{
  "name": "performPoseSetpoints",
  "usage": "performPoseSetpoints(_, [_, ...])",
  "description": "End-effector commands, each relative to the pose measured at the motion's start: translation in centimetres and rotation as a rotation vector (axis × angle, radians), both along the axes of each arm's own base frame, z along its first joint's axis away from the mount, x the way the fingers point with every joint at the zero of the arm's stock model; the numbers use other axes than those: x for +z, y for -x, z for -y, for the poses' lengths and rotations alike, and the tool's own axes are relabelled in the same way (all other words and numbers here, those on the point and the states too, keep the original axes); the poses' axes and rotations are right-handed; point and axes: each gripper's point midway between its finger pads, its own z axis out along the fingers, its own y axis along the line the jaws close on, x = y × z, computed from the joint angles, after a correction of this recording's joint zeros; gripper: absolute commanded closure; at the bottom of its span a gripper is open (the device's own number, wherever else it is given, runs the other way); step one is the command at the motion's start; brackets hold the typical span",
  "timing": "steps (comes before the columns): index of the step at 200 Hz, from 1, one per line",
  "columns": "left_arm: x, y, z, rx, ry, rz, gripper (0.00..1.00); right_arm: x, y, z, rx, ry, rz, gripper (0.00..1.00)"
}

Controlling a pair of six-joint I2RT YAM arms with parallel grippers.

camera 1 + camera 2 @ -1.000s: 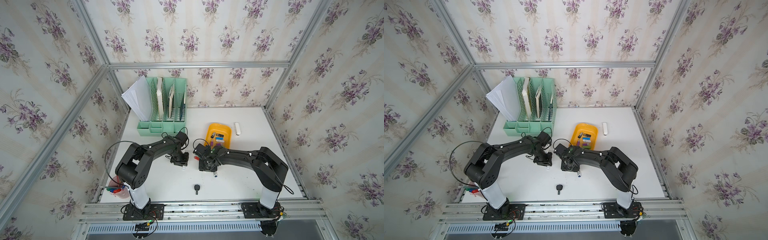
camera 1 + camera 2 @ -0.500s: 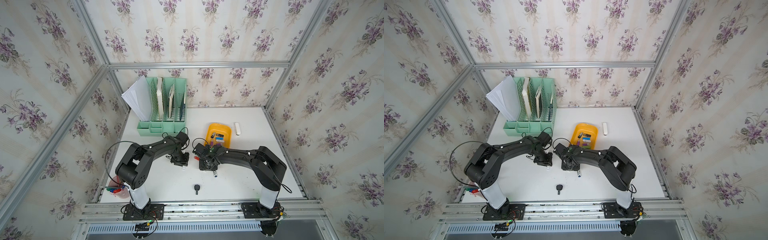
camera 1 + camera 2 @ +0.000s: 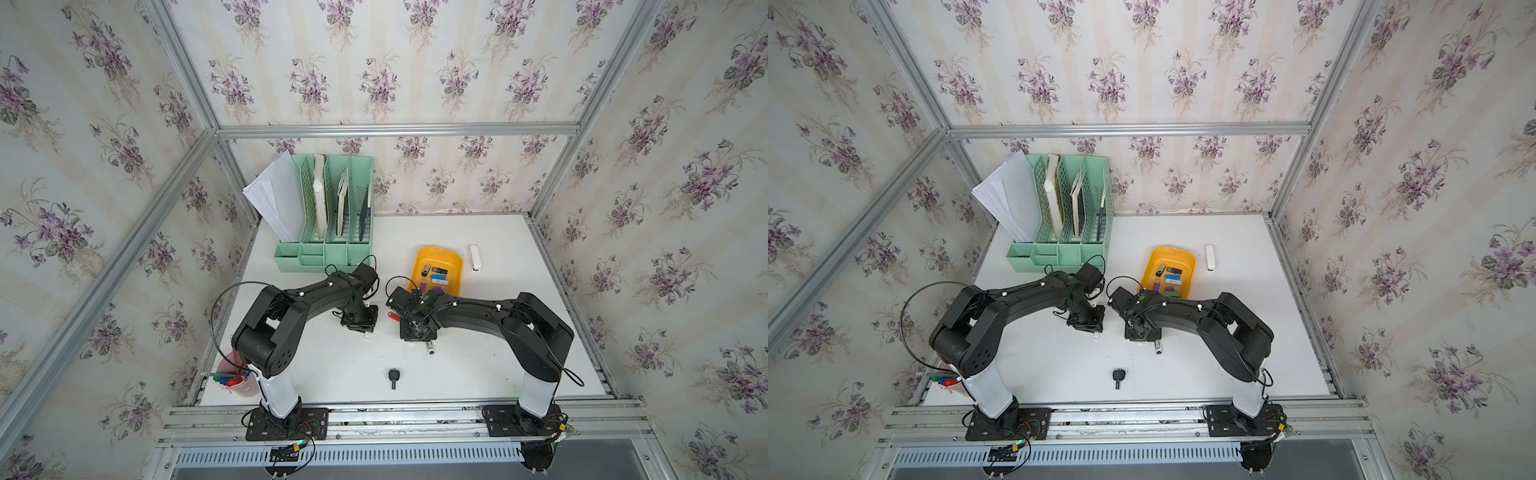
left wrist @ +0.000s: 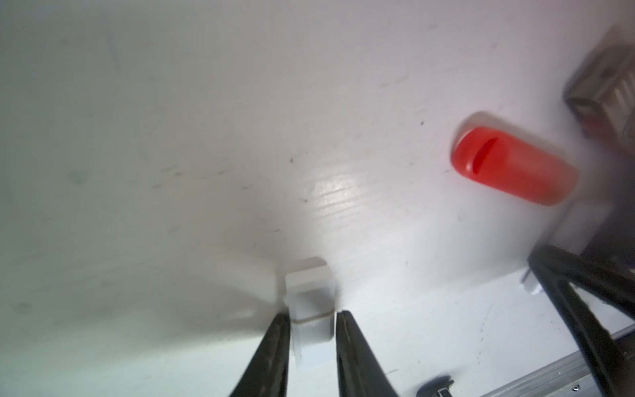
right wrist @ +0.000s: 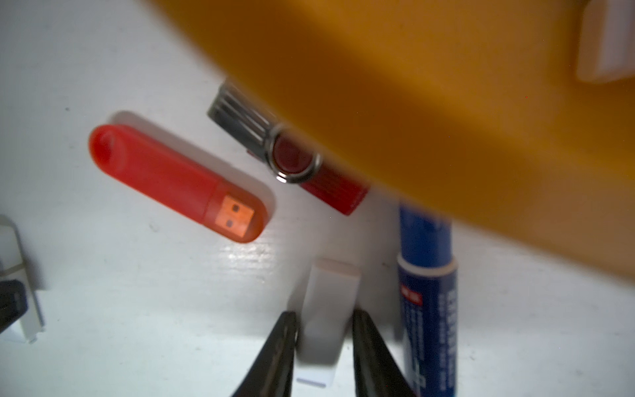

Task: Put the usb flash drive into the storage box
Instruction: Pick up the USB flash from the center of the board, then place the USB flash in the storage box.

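The storage box [image 3: 453,259] is a yellow-orange tray at mid-table in both top views [image 3: 1187,259], with several flash drives lying in it. My left gripper [image 4: 312,314] points down at the table left of the box and is shut on a small white usb flash drive [image 4: 309,292]. Just in front of the box, my right gripper [image 5: 323,314] is closing on another white flash drive [image 5: 330,292]. Between the arms on the table lie a red capped drive [image 5: 171,182] and a red swivel drive [image 5: 292,158]. The box wall [image 5: 429,103] looms close above the right fingers.
A blue marker [image 5: 426,292] lies right beside the right fingers. A mint-green file organizer [image 3: 328,232] stands at the back left. A white stick [image 3: 475,257] lies right of the box, a black key [image 3: 393,376] near the front edge, and a pink pen cup [image 3: 235,374] at front left.
Both arms have stayed almost in place. The jaws of both grippers have narrowed onto the white drives beneath them.
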Motion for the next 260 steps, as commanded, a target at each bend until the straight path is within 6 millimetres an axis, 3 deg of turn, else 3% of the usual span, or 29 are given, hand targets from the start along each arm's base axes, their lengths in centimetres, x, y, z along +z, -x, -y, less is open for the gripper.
performPoseSetpoints(1, [-2.3,3.3,-4.1,-0.027,-0.210,-0.124,0.71,-0.6,0.7,-0.7,0.022,-0.031,-0.032,0.71])
performPoseSetpoints(60, [-2.1,3.4,-4.3,-0.030,-0.219,-0.127,0.73,-0.2,0.9,-1.5,0.040,-0.052,-0.033,0.76])
performPoseSetpoints(162, [-1.9,3.3,-4.5,-0.039,-0.230,-0.133,0.72,3.2,0.0,-1.8,0.032,-0.101,0.027,0.77])
performPoseSetpoints(210, [-1.9,3.4,-4.8,-0.043,-0.247,-0.134,0.72,6.9,-2.1,-0.4,-0.006,-0.136,0.095,0.78])
performPoseSetpoints(260, [-1.7,3.2,-4.8,-0.037,-0.254,-0.131,0.59,10.1,-4.5,2.8,-0.062,-0.151,0.158,0.78])
